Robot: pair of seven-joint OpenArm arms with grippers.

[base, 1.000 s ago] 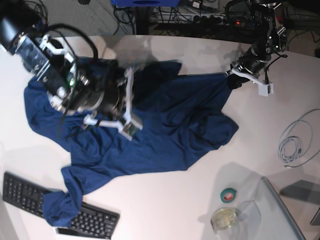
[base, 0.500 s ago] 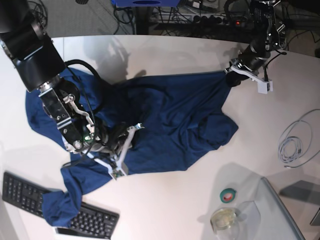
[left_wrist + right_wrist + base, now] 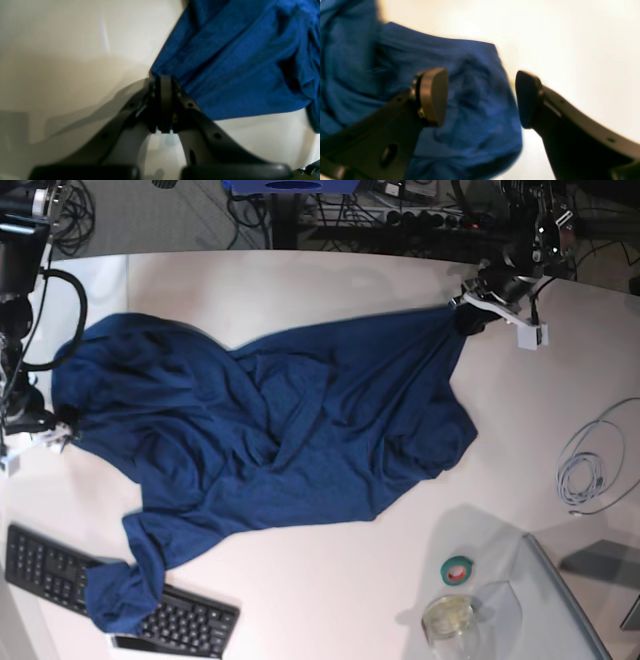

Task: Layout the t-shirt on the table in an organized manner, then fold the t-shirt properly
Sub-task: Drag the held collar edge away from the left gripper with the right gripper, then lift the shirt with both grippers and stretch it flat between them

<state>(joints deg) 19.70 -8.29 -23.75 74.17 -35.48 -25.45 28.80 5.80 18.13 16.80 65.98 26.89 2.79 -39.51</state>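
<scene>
The dark navy t-shirt (image 3: 300, 430) lies spread and wrinkled across the white table (image 3: 350, 280), with one sleeve trailing toward the near left. At the far right, my left gripper (image 3: 470, 315) is shut on a corner of the shirt. The left wrist view shows the closed fingertips of the left gripper (image 3: 163, 80) pinching the t-shirt (image 3: 237, 62) just above the table (image 3: 62, 50). My right gripper (image 3: 58, 432) is at the shirt's left edge. In the right wrist view the right gripper (image 3: 480, 97) is open over a fold of the t-shirt (image 3: 470, 140), holding nothing.
A black keyboard (image 3: 60, 575) lies near left, partly under the sleeve. A green tape roll (image 3: 457, 570), a small glass jar (image 3: 450, 617) and a grey glassy panel (image 3: 570, 610) sit near right. A coiled white cable (image 3: 590, 460) lies right.
My right arm swept from the shirt's middle out to its left edge and its gripper opened, letting go of the cloth. The shirt's left side now lies flatter. The left gripper kept its grip.
</scene>
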